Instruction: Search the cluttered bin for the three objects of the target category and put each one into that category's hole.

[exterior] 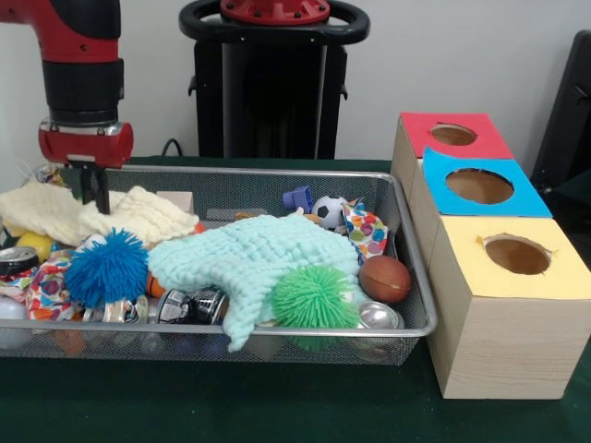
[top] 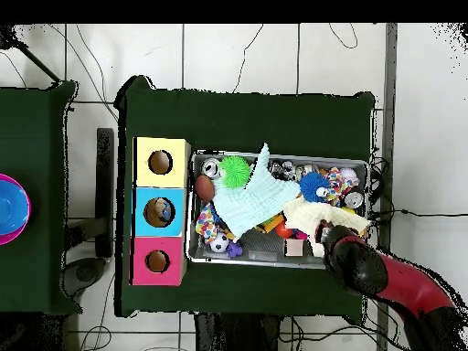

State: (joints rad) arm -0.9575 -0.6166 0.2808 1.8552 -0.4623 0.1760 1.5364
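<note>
The wire mesh bin [exterior: 417,277] is full of mixed items; it also shows in the overhead view [top: 256,263]. The red-topped box's hole [exterior: 453,135] is at the far end of the row of boxes, also seen from above [top: 157,261]. My gripper [exterior: 95,189] hangs at the bin's far left corner, low over a cream knitted cloth [exterior: 55,212]. From above the arm [top: 366,267] covers it. A mint knitted cloth [exterior: 249,263] lies across the middle. A blue spiky ball [exterior: 106,268], a green spiky ball [exterior: 314,297], a brown ball [exterior: 384,279] and a small soccer ball [exterior: 329,210] show.
A blue-topped box hole [exterior: 479,185] and a yellow-topped box hole [exterior: 517,255] sit nearer the camera. Cans [exterior: 189,305], a silver can [exterior: 379,317] and patterned cloth [exterior: 367,231] lie in the bin. The black pedestal [exterior: 272,83] stands behind.
</note>
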